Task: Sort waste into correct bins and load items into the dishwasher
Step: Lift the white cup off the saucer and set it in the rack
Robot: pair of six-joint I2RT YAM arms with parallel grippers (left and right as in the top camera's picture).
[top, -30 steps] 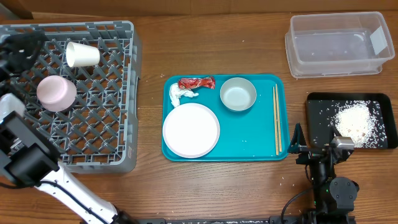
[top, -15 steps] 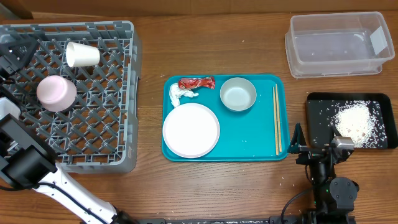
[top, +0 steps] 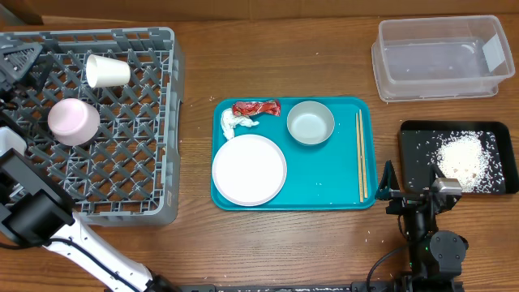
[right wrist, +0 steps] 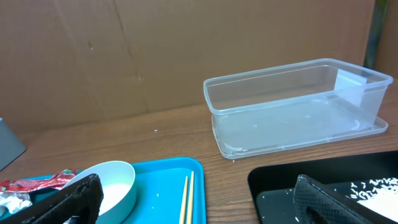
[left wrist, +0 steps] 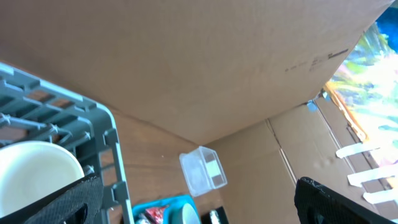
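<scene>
The rack (top: 122,162) sits at the table's (top: 276,243) left, the tray (top: 340,182) mid-table and the tub (top: 438,57) at the back right. The left gripper (top: 18,58) hovers over the rack's far-left corner, and the right gripper (right wrist: 199,183) hovers by the tray's right edge; both gape wide and hold nothing. On the tray rest the plate (top: 249,169) and bowl (top: 310,123). The pink dish (top: 73,121) and cup (top: 107,70) lie in the rack. The wrapper (top: 256,108) and tissue (top: 237,123) touch at the tray's back-left corner.
</scene>
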